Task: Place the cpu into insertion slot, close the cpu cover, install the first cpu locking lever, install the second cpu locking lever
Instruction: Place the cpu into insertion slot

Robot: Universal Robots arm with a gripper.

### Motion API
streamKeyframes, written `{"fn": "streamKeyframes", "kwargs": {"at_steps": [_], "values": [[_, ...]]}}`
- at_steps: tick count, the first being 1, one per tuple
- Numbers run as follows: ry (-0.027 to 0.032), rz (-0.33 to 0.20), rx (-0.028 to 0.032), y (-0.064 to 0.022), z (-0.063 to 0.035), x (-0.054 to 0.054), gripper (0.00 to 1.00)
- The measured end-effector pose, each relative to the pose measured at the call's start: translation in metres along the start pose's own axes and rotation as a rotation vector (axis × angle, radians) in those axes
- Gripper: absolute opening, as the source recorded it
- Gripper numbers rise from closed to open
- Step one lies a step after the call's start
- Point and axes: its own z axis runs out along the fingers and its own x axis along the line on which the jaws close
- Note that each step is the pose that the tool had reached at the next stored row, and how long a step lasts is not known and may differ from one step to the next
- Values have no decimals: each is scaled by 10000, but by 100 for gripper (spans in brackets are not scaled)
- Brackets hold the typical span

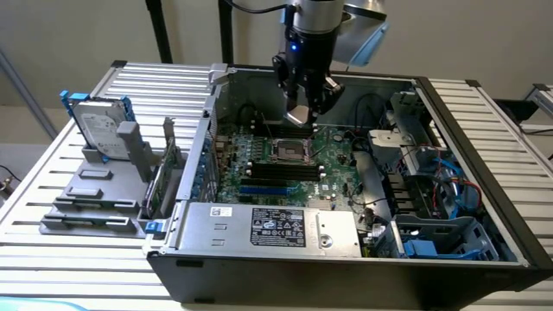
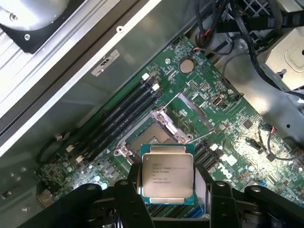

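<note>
- Wrist view shows the gripper (image 2: 168,197) clamped on the cpu (image 2: 167,175), with a dark finger (image 2: 129,192) on each of two opposite edges, so the chip hangs flat with its printed lid facing the camera.
- The cpu hovers above the green circuit board (image 2: 223,142), near the insertion slot (image 2: 151,136) but not yet in it. Held level like this, it still has to be turned and moved over to line up with the square socket.
- The cpu cover (image 2: 192,110) stands swung up and away from the slot, which leaves the socket bare for the chip.
- From the exterior view, the gripper (image 1: 307,103) reaches down inside the computer case (image 1: 484,194), above the slot (image 1: 291,150).
- The chip's underside is hidden. The locking levers are too thin to pick out with certainty, and the finger bases are cut off at the frame edge.
</note>
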Motion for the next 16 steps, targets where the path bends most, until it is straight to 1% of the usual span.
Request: {"fn": "streamKeyframes", "kwargs": {"at_steps": [16], "values": [[-217,2901,-56,-8,113,-2,54]]}}
